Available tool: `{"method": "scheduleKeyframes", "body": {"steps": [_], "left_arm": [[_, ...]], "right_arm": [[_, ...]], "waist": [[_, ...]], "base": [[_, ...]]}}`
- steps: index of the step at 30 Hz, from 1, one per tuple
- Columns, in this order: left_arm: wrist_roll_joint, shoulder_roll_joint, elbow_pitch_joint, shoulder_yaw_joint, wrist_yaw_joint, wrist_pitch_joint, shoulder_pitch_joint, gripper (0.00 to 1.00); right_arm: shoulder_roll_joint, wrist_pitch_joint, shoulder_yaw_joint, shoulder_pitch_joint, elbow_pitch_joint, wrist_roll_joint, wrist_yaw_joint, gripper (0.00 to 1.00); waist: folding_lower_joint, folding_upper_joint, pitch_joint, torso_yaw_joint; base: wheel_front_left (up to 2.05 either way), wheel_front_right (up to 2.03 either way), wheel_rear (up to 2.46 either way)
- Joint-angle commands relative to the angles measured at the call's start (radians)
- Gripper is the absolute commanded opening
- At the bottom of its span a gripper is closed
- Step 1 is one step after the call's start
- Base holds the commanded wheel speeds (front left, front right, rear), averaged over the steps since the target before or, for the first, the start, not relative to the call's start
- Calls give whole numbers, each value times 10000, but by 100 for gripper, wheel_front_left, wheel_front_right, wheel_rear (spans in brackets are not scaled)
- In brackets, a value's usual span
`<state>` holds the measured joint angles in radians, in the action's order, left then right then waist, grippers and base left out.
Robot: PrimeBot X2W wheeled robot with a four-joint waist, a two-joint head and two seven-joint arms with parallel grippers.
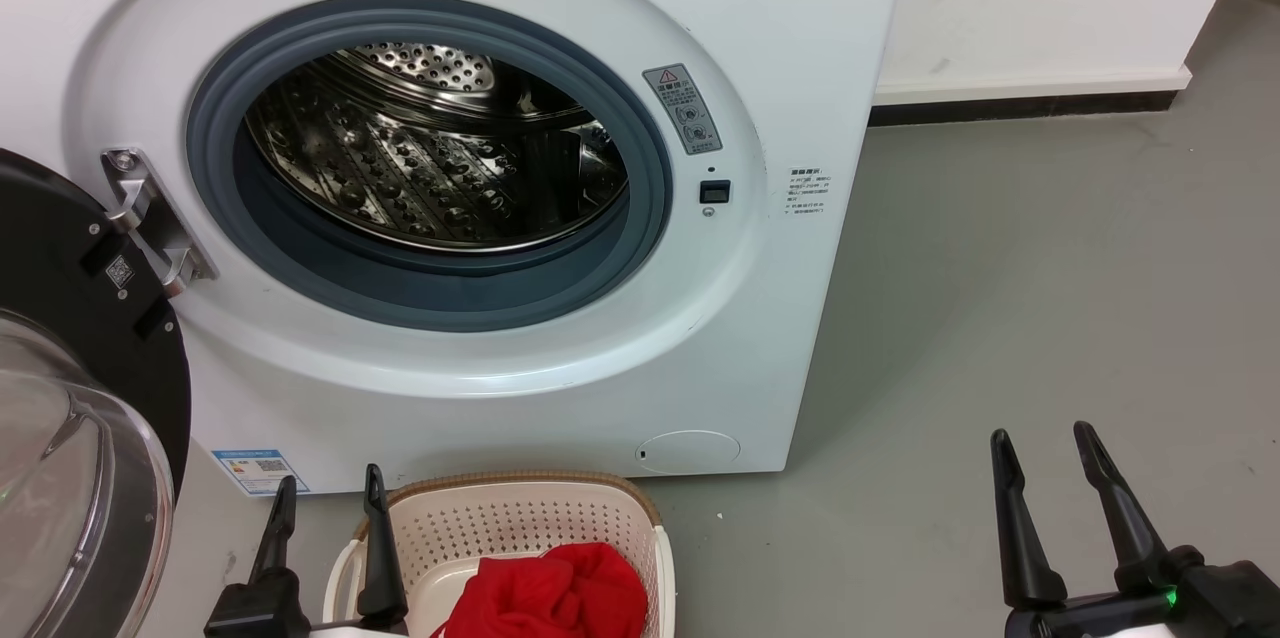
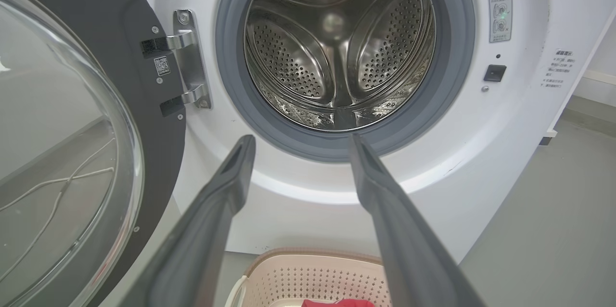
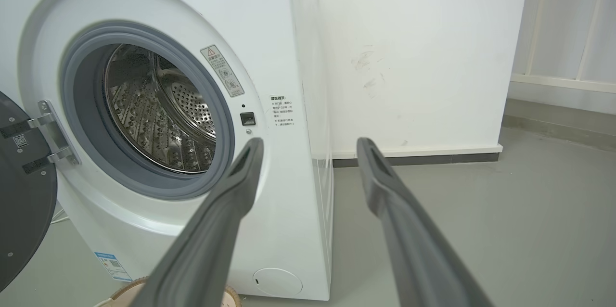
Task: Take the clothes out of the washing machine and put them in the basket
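The white washing machine (image 1: 560, 358) stands ahead with its door (image 1: 70, 388) swung open to the left; its steel drum (image 1: 440, 148) shows only bare metal. Red clothes (image 1: 555, 593) lie bunched in the cream basket (image 1: 520, 518) on the floor in front of the machine. My left gripper (image 1: 328, 488) is open, hovering by the basket's left rim, nothing between its fingers. My right gripper (image 1: 1045, 448) is open over the grey floor to the right, well apart from the basket. The left wrist view looks into the drum (image 2: 337, 42), with the basket (image 2: 313, 278) below.
The open door (image 2: 62, 143) with its glass bowl juts out on the left. A white wall (image 3: 418, 57) with a dark skirting runs behind the machine on the right. Grey floor (image 1: 1050, 298) spreads to the machine's right.
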<state>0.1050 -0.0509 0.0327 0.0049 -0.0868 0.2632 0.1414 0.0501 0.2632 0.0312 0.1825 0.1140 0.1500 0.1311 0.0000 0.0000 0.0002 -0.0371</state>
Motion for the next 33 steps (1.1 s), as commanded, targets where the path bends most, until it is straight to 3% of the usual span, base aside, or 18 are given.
{"method": "scheduleKeyframes", "body": {"steps": [1,7,8,12,33], "left_arm": [[-44,8,-16,23,32,21,64,100],[-75,9,0,89,-5,22,74,100],[-37,2,41,62,37,-3,2,0],[137,17,414,74,70,-76,3,0],[4161,13,858,347,638,-1067,-690,0]], "right_arm": [[2,22,23,54,-16,64,-7,100],[2,22,38,58,-7,83,-7,100],[-2,-2,33,6,-30,2,0,0],[-2,-54,57,39,-317,166,0,0],[261,-788,-21,-789,-1182,4358,-1,0]], "waist": [[0,0,1,-20],[0,0,9,-81],[0,0,8,-80],[0,0,8,-78],[0,0,12,-2]], "base": [[0,0,0],[0,0,0],[0,0,0],[0,0,0],[0,0,0]]}}
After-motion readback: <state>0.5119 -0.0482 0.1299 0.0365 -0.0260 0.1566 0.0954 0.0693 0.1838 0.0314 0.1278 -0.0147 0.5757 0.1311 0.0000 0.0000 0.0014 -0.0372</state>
